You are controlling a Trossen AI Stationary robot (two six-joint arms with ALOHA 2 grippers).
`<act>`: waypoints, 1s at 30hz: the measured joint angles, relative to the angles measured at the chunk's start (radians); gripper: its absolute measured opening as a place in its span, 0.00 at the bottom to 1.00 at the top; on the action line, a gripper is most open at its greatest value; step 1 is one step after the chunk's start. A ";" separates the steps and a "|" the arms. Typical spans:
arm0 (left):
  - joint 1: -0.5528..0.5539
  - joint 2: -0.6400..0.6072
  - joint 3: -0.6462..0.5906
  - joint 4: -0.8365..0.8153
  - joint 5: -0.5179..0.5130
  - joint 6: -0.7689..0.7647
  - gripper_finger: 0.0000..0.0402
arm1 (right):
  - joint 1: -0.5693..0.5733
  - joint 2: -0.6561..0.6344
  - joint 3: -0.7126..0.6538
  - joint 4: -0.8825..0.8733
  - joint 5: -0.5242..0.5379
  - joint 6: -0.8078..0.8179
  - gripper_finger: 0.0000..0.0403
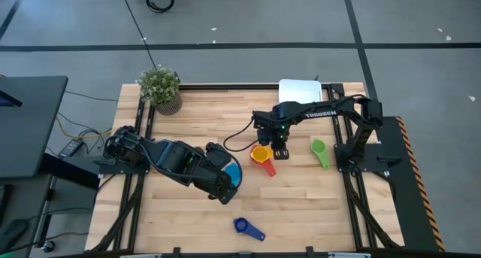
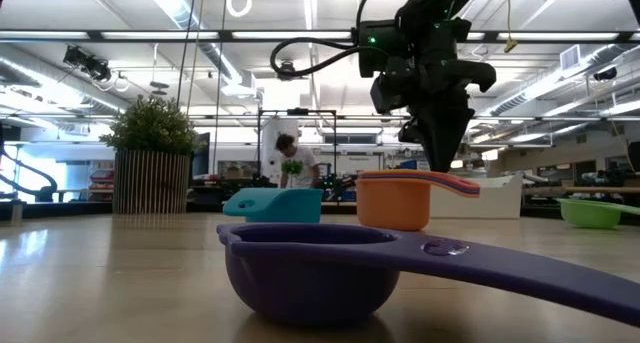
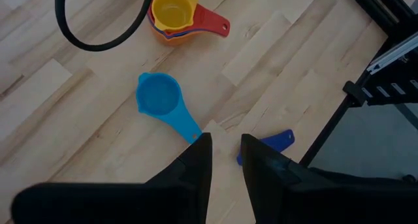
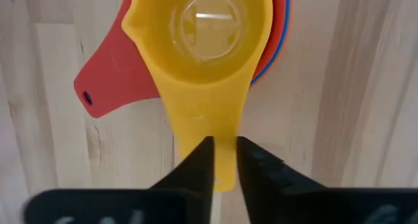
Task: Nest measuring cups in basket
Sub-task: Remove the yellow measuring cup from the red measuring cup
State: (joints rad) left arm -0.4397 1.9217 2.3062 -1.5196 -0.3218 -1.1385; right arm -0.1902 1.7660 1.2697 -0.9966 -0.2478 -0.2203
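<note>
Viewing order: things were listed from the near edge of the surface to the far edge.
Dark blue cup (image 1: 247,228): was seen lying alone by the near edge of the wooden surface (image 1: 301,205), its handle raised off the wood.
Left gripper (image 3: 225,155): was held high over the left part of the surface, above and to one side of the light blue cup (image 3: 159,95); its fingers (image 3: 198,160) were parted by a narrow gap with nothing between them.
Light blue cup: was seen upright on the wood, its handle reaching toward the left gripper's fingers, not grasped.
Stack of cups (image 1: 261,157): was found at mid-surface, with the yellow cup (image 4: 206,34) nested on top, red and blue rims showing under it and an orange cup (image 2: 393,201) outermost; the red handle (image 4: 108,80) was splayed to one side.
Right gripper (image 4: 223,160): was poised directly over the stack, its fingers set either side of the yellow cup's handle (image 4: 210,129) and close against its edges; a firm clench could not be told.
Green cup (image 1: 319,149): was seen apart, toward the right side.
Basket (image 1: 301,90): was seen at the far edge, behind the right arm, well apart from every cup.
Potted plant (image 1: 160,89): was seen at the far left corner.
</note>
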 joint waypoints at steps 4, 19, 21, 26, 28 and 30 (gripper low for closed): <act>0.000 0.000 0.000 0.000 0.000 0.000 0.22 | -0.002 0.000 0.000 0.000 0.001 -0.002 0.03; 0.000 0.000 0.000 0.000 0.000 0.001 0.22 | -0.002 0.000 0.000 0.005 0.067 -0.073 0.39; 0.000 0.000 0.000 0.000 0.000 0.006 0.22 | -0.002 0.000 0.000 -0.010 0.002 -0.096 0.44; 0.000 0.000 0.000 0.000 0.000 0.010 0.22 | 0.005 0.000 0.000 -0.046 -0.137 -0.138 0.47; 0.000 0.000 0.000 0.000 0.000 0.010 0.22 | 0.010 0.000 0.000 -0.044 -0.081 -0.121 0.47; 0.000 0.000 0.000 0.000 0.000 0.007 0.22 | 0.014 0.000 0.000 -0.038 -0.017 -0.085 0.47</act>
State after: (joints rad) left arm -0.4397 1.9217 2.3062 -1.5196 -0.3214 -1.1315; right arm -0.1761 1.7660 1.2697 -1.0343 -0.2652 -0.3057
